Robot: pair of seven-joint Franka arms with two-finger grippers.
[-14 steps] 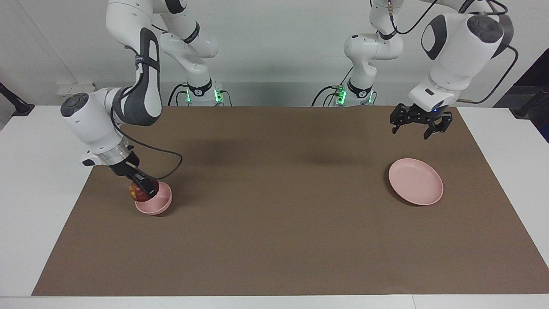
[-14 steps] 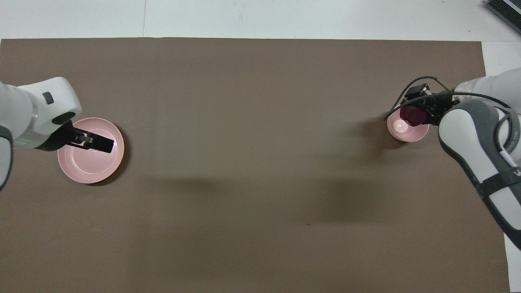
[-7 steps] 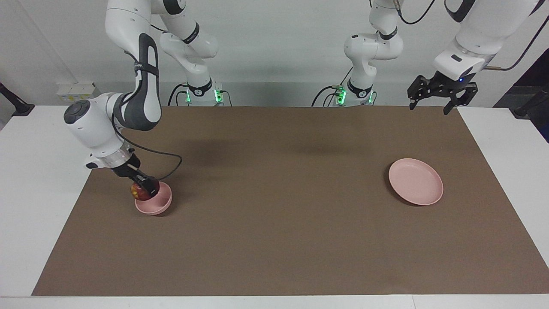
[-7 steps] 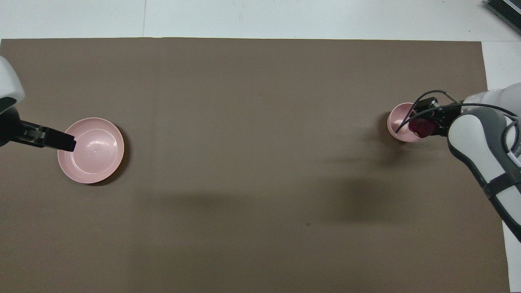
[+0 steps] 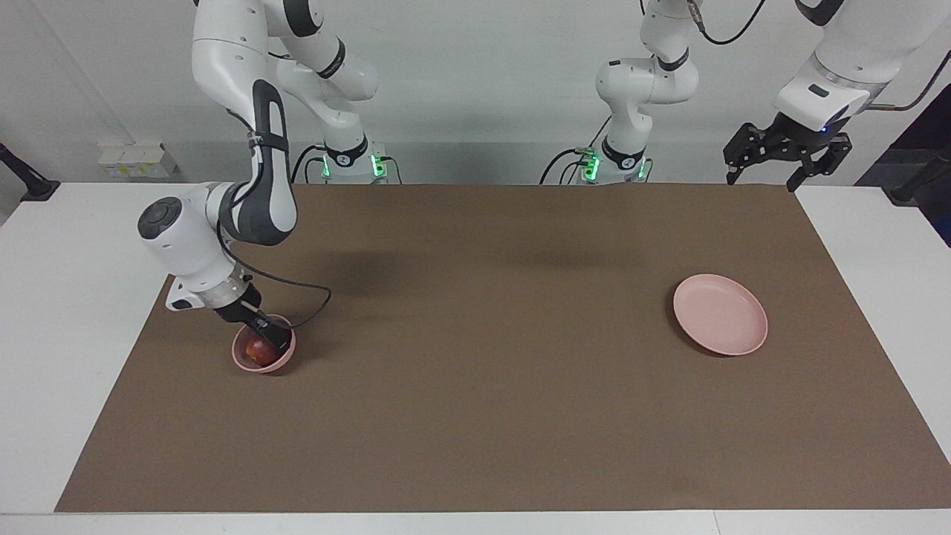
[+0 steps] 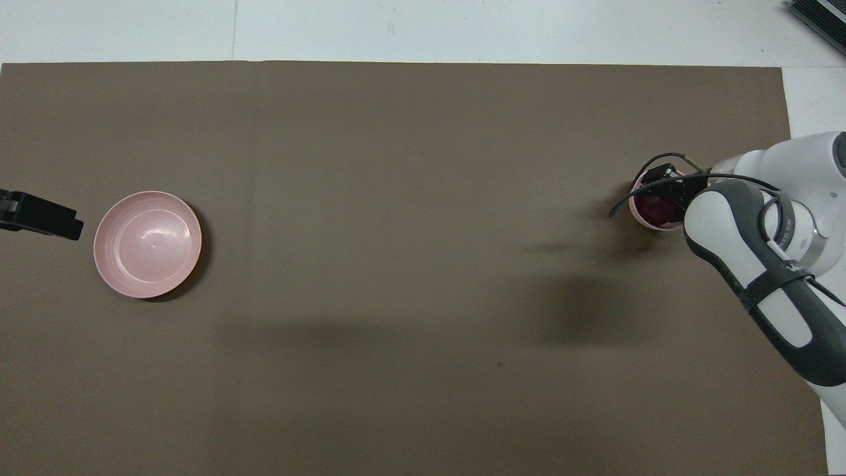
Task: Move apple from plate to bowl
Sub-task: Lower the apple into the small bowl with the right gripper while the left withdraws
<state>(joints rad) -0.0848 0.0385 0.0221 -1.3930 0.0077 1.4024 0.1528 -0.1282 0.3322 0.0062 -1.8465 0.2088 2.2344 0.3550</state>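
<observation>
The dark red apple [image 5: 257, 349] sits low inside the small pink bowl [image 5: 239, 360] at the right arm's end of the table. My right gripper [image 5: 269, 339] reaches down into the bowl and is open, having let go of the apple. In the overhead view the apple [image 6: 656, 210] shows in the bowl [image 6: 635, 206] under the right gripper [image 6: 666, 190]. The wide pink plate [image 5: 719, 313] lies bare at the left arm's end, also in the overhead view [image 6: 147, 244]. My left gripper [image 5: 787, 154] is open and empty, raised high over the mat's edge by the robots.
A brown mat [image 5: 475, 386] covers the white table [image 5: 67, 245]. The left gripper's tip [image 6: 41, 219] shows at the edge of the overhead view, beside the plate. The right arm's cable [image 5: 308, 312] loops over the mat next to the bowl.
My right gripper has lowered the apple from the bowl's rim down into the bowl. My left gripper has risen and drawn back from over the plate toward the robots.
</observation>
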